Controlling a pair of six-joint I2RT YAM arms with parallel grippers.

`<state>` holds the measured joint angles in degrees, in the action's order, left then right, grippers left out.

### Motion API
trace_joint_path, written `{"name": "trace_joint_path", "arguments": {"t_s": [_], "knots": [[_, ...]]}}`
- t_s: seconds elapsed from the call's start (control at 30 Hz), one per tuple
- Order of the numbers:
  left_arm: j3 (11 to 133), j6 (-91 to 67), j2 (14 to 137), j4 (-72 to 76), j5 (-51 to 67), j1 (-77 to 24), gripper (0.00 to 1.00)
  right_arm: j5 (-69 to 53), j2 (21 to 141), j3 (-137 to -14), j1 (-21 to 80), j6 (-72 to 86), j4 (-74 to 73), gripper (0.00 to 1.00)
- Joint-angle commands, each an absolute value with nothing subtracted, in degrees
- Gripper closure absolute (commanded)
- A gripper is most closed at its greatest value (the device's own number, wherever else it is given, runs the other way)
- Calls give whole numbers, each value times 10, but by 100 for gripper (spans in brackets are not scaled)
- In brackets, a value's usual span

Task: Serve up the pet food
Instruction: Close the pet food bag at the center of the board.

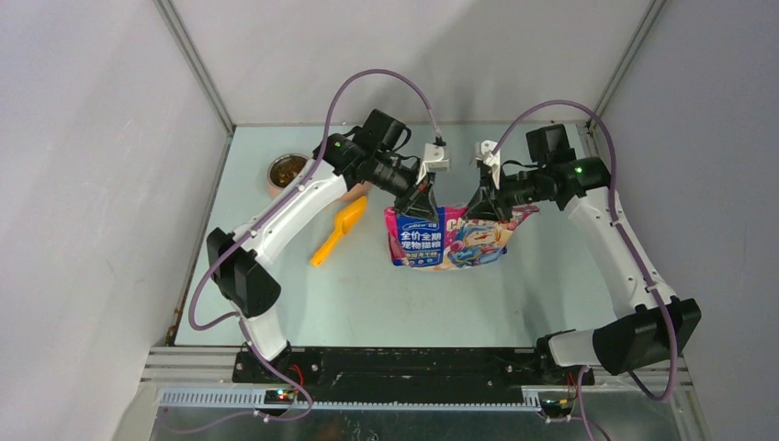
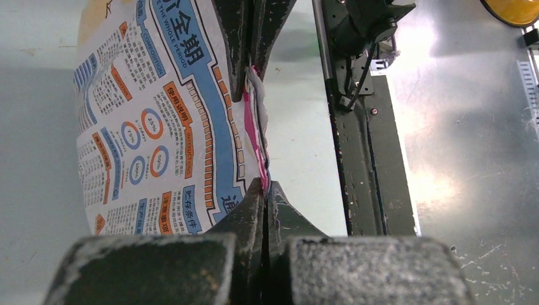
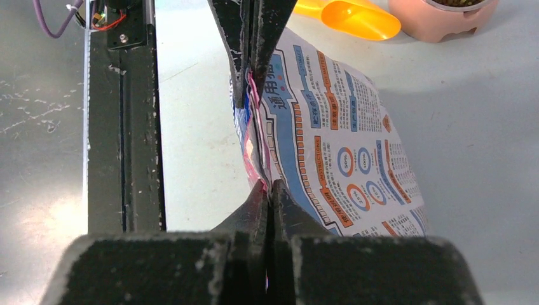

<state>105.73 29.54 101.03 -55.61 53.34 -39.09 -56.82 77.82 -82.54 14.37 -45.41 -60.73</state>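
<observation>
We hold the pet food bag (image 1: 447,237) to the right of the bowl (image 1: 287,170), its top seam running sideways: our left claw (image 1: 424,197) pinches the end nearer the bowl, our right claw (image 1: 479,204) the farther end.

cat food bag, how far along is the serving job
Looks done: kibble already sits in the feeder bowl at the far left. In hand: left gripper and right gripper are both shut on the top edge of the cat food bag. Left: the orange scoop lies unheld beside the bag; whether more gets served I cannot tell.
</observation>
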Motion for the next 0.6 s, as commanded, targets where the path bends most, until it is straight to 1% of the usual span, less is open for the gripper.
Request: {"name": "trace_joint_path", "arguments": {"t_s": [0.0,0.07,0.1,0.17,0.27,0.33,0.4,0.43,0.47,0.5,0.57], "knots": [[1057,305,963,-567,562,-384,100,-600,759,-834,120,-429,-605,100],[1055,309,960,-569,559,-383,100,-594,760,-844,117,-433,-618,87],[1054,312,957,-571,558,-383,100,-588,763,-848,114,-446,-634,75],[1053,314,956,-573,558,-382,100,-582,762,-849,105,-461,-647,66],[1051,316,955,-574,562,-380,100,-560,757,-837,97,-478,-658,64],[1049,316,955,-573,563,-379,100,-558,752,-827,83,-493,-662,65],[1048,316,957,-574,564,-379,100,-561,748,-819,72,-504,-665,82],[1048,316,957,-573,564,-379,100,-562,746,-816,69,-506,-666,95],[1049,315,958,-572,564,-380,100,-565,745,-816,62,-505,-665,99],[1049,315,957,-571,565,-380,100,-566,743,-816,59,-503,-661,100],[1049,314,958,-571,565,-380,100,-578,742,-817,49,-500,-659,100]]}}
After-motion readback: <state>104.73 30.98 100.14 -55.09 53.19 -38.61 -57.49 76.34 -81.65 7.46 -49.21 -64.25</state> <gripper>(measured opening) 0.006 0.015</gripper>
